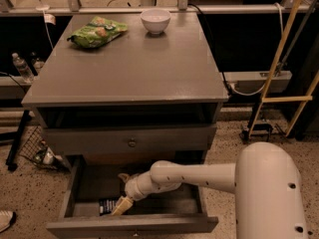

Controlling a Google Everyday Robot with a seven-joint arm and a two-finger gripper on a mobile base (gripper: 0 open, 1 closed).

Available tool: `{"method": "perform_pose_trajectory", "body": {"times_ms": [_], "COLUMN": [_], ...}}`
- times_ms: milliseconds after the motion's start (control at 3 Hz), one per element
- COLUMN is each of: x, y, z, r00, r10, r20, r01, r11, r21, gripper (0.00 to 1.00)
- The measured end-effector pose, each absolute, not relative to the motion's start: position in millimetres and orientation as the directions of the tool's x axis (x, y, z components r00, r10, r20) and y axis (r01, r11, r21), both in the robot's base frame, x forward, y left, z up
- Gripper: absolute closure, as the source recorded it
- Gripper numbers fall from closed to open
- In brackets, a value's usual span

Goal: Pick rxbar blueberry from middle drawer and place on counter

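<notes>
The middle drawer (89, 185) stands pulled open below the cabinet. The rxbar blueberry (106, 205), a small dark bar with white lettering, lies flat on the drawer bottom near the front left. My gripper (121, 206) reaches down into the drawer on the white arm, its pale fingertips right beside the bar's right end and seemingly touching it. The counter (134, 59) is the grey top of the cabinet above.
A green snack bag (96, 32) and a white bowl (155, 20) sit at the back of the counter. A closed drawer front with a round knob (131, 143) is above the open drawer. A wire basket (35, 151) stands on the floor at left, a yellow frame (279, 63) at right.
</notes>
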State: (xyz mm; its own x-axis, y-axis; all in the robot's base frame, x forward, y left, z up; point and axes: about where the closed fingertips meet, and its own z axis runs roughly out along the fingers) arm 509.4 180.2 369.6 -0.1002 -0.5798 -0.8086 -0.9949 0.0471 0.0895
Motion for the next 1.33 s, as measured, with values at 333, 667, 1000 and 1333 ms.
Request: {"method": "perform_pose_trajectory", "body": {"times_ms": [333, 667, 1000, 1333], "x": [507.5, 503.6, 502.2, 500.0], "y": [182.9, 188.0, 190.2, 192.2], "z": [365.3, 359.5, 357.3, 355.8], "r00": [-0.099, -0.087, -0.08, -0.072], "r10": [-0.57, -0.553, -0.543, -0.531], "r20": [-0.815, -0.828, -0.836, -0.845], "r01": [-0.995, -0.996, -0.997, -0.997], "r11": [0.045, 0.048, 0.048, 0.043], "r21": [0.089, 0.073, 0.064, 0.058], "gripper": [0.0, 0.04, 0.27, 0.49]}}
